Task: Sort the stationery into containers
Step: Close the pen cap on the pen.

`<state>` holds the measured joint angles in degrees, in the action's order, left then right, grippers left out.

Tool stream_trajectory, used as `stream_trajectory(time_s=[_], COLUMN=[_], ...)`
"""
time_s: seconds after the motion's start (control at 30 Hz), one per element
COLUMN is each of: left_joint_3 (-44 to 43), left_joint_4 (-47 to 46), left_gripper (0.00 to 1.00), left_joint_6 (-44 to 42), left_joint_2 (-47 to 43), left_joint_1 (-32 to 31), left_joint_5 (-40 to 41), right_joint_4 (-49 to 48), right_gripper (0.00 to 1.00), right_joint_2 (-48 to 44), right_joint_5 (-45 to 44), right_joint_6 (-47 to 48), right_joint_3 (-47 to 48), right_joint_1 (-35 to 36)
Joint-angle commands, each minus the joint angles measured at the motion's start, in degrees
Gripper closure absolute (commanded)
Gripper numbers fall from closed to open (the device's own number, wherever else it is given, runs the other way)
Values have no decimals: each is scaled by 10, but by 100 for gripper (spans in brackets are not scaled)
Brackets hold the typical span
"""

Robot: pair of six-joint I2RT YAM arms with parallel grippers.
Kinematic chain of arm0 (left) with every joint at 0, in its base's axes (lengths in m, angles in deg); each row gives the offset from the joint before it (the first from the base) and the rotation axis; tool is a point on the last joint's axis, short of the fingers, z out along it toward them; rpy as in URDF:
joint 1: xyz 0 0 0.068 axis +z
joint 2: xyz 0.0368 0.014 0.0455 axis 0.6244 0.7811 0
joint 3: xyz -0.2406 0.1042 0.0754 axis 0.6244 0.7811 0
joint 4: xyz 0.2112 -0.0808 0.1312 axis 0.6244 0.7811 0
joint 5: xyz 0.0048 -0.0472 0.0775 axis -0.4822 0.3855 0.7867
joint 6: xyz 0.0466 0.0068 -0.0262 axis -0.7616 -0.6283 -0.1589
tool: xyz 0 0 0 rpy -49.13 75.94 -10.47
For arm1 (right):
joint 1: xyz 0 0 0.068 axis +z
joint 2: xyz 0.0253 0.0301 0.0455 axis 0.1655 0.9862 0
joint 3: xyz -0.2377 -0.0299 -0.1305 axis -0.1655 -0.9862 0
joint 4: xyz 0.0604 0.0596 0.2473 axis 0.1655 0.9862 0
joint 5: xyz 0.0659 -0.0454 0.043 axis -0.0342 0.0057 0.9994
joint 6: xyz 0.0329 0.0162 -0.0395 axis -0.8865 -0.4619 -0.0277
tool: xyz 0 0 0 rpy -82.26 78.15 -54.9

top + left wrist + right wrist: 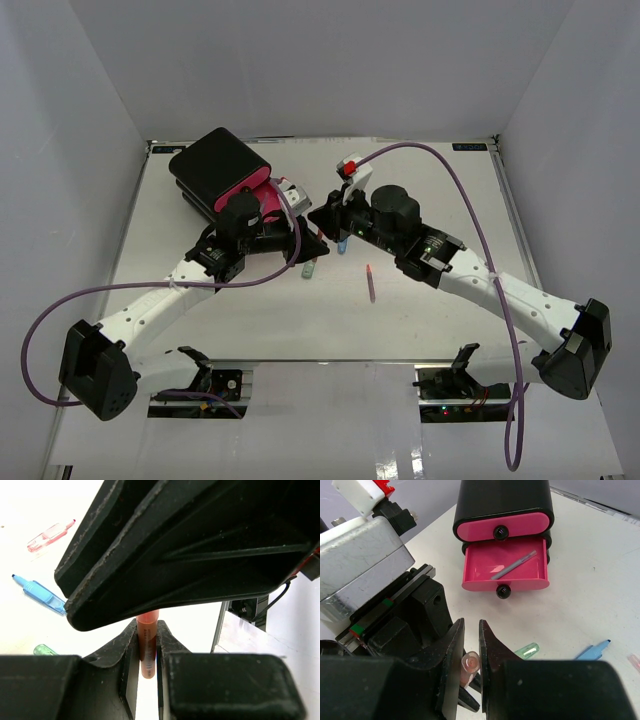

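Pink drawer open in the black box; two claws meet on one salmon pen.
The left gripper is clamped on the pen's shaft, above the table and apart from the drawer. The right gripper brackets the pen's end with a narrow gap, and whether it pinches cannot be told. If the left lets go too soon, the pen would likely drop beside the blue pen. Only the right wrist view shows the grey pen inside the drawer; only the left wrist view shows the clamp.
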<state>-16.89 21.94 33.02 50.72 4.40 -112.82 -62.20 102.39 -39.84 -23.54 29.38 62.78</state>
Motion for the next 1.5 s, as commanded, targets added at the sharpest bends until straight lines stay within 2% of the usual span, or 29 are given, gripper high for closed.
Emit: stream_trajectory(time_s=[0.0, 0.37, 1.03, 1.27, 1.47], left_joint_3=[-110, -133, -128, -131, -99], left_joint_4=[-229, -221, -282, -258, -222], left_gripper=[100, 100, 100, 100, 100], left_joint_6=[5, -7, 21, -13, -43], left_joint_2=[-41, -44, -52, -61, -74], left_joint_1=[27, 38, 58, 61, 61], left_joint_5=[57, 61, 90, 72, 7], right_joint_4=[281, 293, 286, 304, 301], right_gripper=[92, 92, 92, 92, 92], right_joint_2=[43, 61, 94, 92, 71], right_joint_5=[98, 108, 128, 108, 88], right_joint_6=[10, 12, 5, 9, 3], right_joint_3=[-71, -90, -115, -117, -90], right_joint_1=[40, 52, 67, 69, 69])
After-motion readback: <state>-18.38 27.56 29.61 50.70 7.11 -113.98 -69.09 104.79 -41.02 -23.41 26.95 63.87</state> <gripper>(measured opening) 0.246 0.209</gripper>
